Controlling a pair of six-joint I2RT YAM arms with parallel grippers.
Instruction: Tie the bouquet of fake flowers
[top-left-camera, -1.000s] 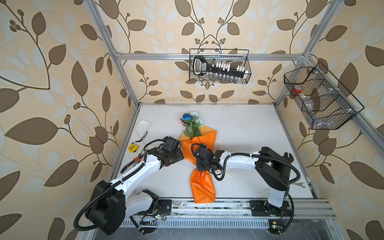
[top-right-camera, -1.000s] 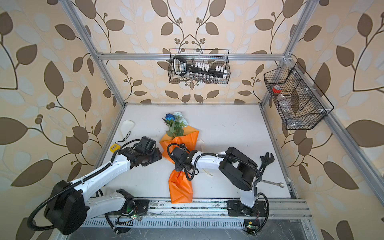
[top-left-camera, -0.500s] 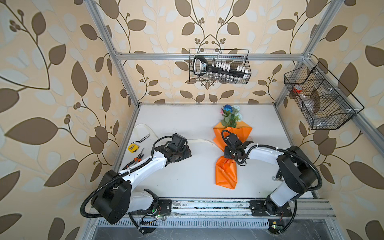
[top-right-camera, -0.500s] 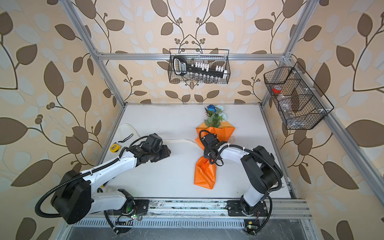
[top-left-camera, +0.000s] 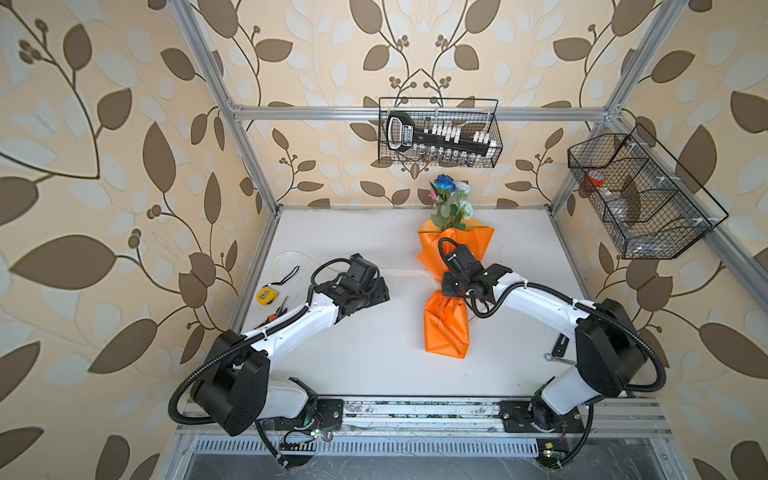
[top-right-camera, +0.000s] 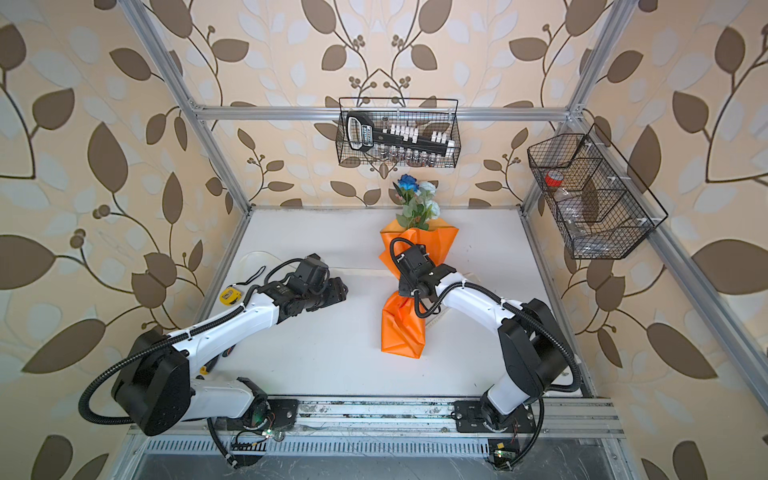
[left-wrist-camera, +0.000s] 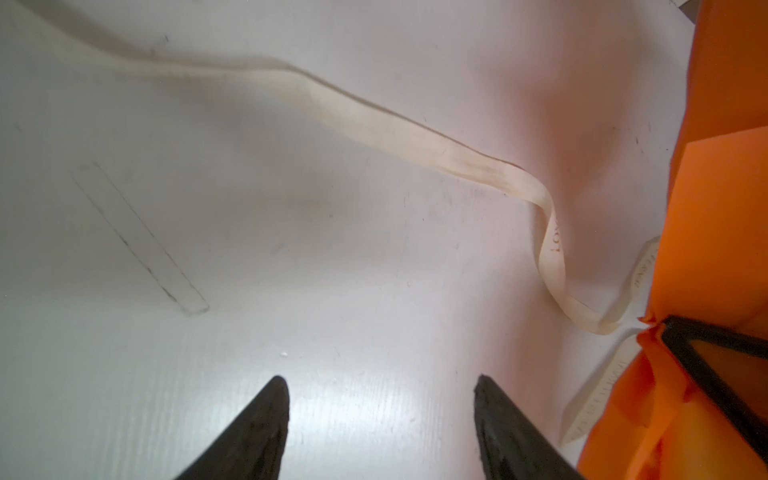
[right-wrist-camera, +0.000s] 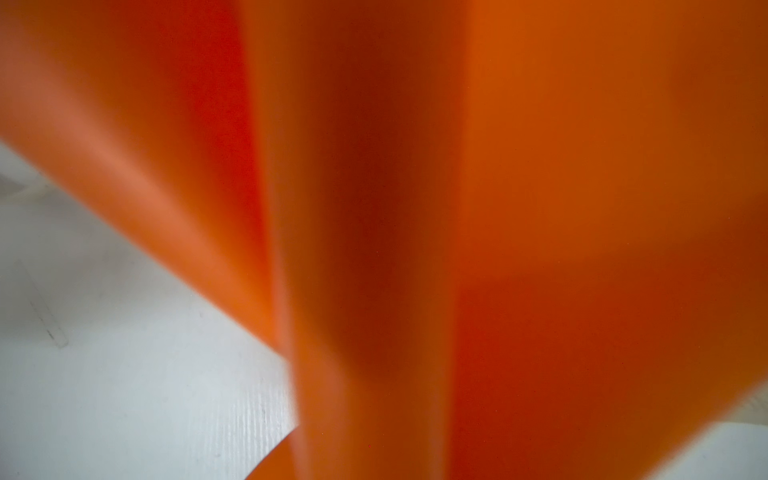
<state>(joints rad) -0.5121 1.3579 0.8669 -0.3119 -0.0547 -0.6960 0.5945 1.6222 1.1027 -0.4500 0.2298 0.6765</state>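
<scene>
I'm hauling the bouquet (top-left-camera: 446, 328) rightward, right gripper (top-left-camera: 449, 290) clamped shut on its waist; left gripper (left-wrist-camera: 380, 378) is hanging open, empty, left of it. The ribbon (left-wrist-camera: 395, 129) is trailing loose, so it's untied.

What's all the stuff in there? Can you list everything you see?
bouquet: 1, orange paper with blue, pink and white flowers, held up over mid-table, blooms toward the back wall
ribbon: 1, cream, running from the bouquet's middle toward the left edge
tape measure: 1, yellow, left edge
hand tools: count unclear, beside the tape measure
back basket: 1, black wire, back wall
tool set: 1, black and white, in the back basket
side basket: 1, black wire, right wall
table: 1, white
left arm, right arm: 2, white and black
left fingers: black, open, over bare table
right fingers: black, shut on the bouquet's middle
</scene>
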